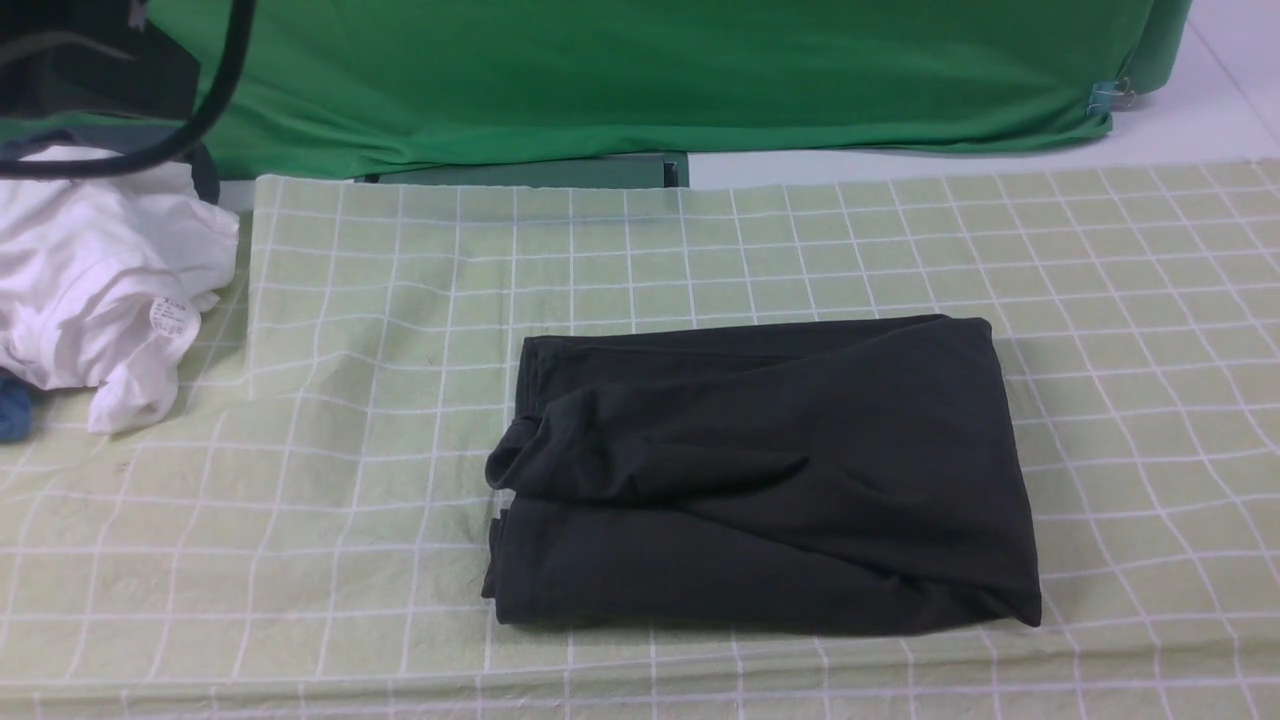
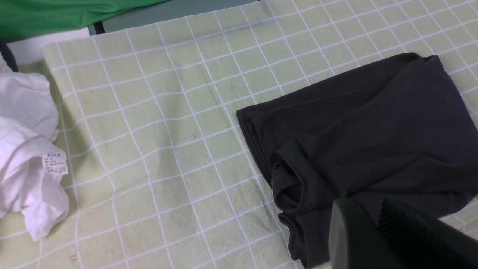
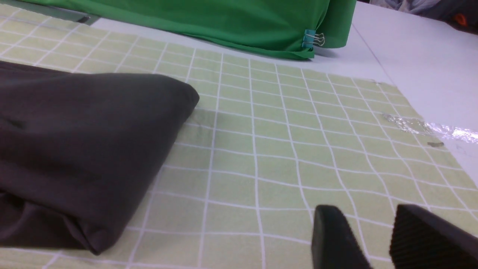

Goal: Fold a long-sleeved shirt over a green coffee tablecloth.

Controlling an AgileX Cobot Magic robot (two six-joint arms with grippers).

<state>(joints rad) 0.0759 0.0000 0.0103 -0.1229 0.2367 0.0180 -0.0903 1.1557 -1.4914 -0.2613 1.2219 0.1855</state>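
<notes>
The long-sleeved shirt [image 1: 770, 470] lies folded into a dark, thick rectangle on the middle of the green coffee tablecloth [image 1: 350, 400]. Its print and neck label are hidden inside the fold. A rolled cuff or hem bulges at its left side [image 2: 295, 179]. Only my left gripper shows in the front view. In the left wrist view my left gripper [image 2: 364, 205] hovers over the shirt's [image 2: 366, 134] near edge, its fingertips slightly apart and holding nothing. My right gripper [image 3: 364, 213] stands open over bare tablecloth [image 3: 280, 149], apart from the shirt's [image 3: 74, 142] right corner.
A crumpled white garment [image 1: 90, 290] with a small tag lies at the tablecloth's left edge, a blue scrap [image 1: 12, 410] beside it. Plain deep-green fabric [image 1: 650, 70] hangs behind, held by a clip [image 1: 1103, 95]. A black cable [image 1: 225, 90] loops at top left. Crinkled tape [image 3: 429, 129] marks the cloth's right edge.
</notes>
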